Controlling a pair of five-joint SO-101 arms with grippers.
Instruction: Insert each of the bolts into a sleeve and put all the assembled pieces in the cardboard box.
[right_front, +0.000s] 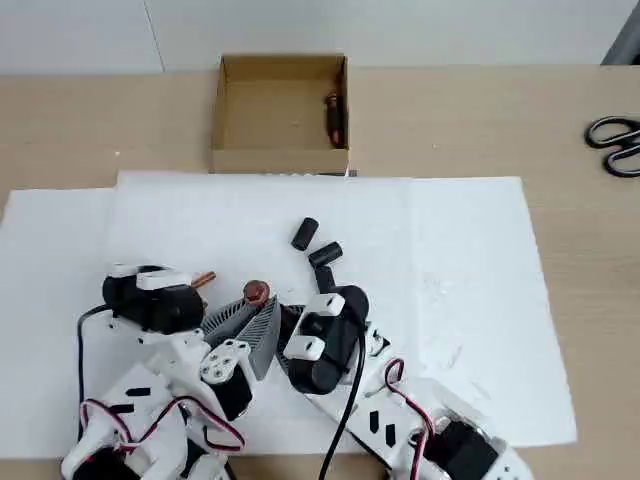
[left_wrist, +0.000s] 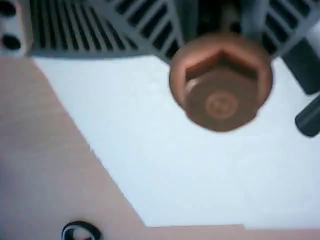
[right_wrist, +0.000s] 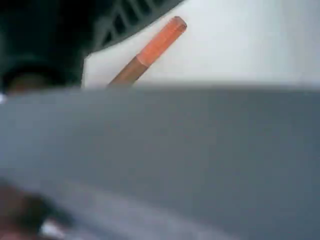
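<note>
My left gripper (right_front: 256, 303) is shut on a copper bolt (right_front: 257, 292) over the white paper; the left wrist view has its hexagonal head (left_wrist: 220, 85) close up between the grey ribbed fingers (left_wrist: 125, 25). A second copper bolt (right_front: 203, 279) pokes out beside the left arm's black motor, and its orange shaft (right_wrist: 157, 45) appears in the right wrist view. Three black sleeves (right_front: 305, 233) (right_front: 325, 253) lie on the paper just beyond the bolt. The right arm's wrist (right_front: 325, 340) sits right beside the left gripper. The cardboard box (right_front: 240, 115) holds one assembled piece (right_front: 335, 115) against its right wall.
A white paper sheet (right_front: 450, 300) covers the wooden table (right_front: 480, 110) in front of the box. Scissors (right_front: 615, 145) lie at the far right edge of the table, also seen as scissors (left_wrist: 80, 231) in the left wrist view. Open paper lies to the right of the arms.
</note>
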